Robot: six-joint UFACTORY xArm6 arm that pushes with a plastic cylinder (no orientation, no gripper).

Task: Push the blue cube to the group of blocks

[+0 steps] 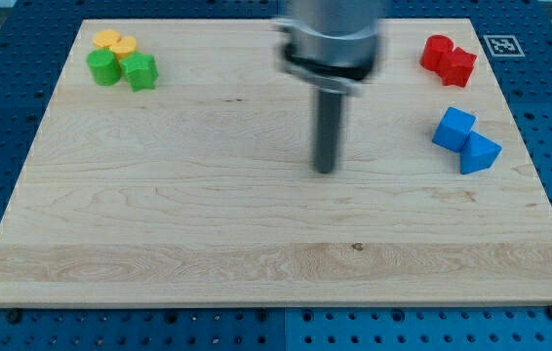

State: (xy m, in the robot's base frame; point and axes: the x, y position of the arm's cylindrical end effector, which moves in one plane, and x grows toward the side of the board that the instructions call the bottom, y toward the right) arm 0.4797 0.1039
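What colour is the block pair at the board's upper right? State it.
Red, camera view.

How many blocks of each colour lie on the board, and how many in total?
Yellow blocks: 2
Green blocks: 2
Red blocks: 2
Blue blocks: 2
Total: 8

My tip [325, 170] is placed centrally on the worktop [159, 214]. The blue cube [453, 128] is set at the view's right, touching a blue wedge [480, 153]. A green-and-yellow group [120, 60] is clustered top left.
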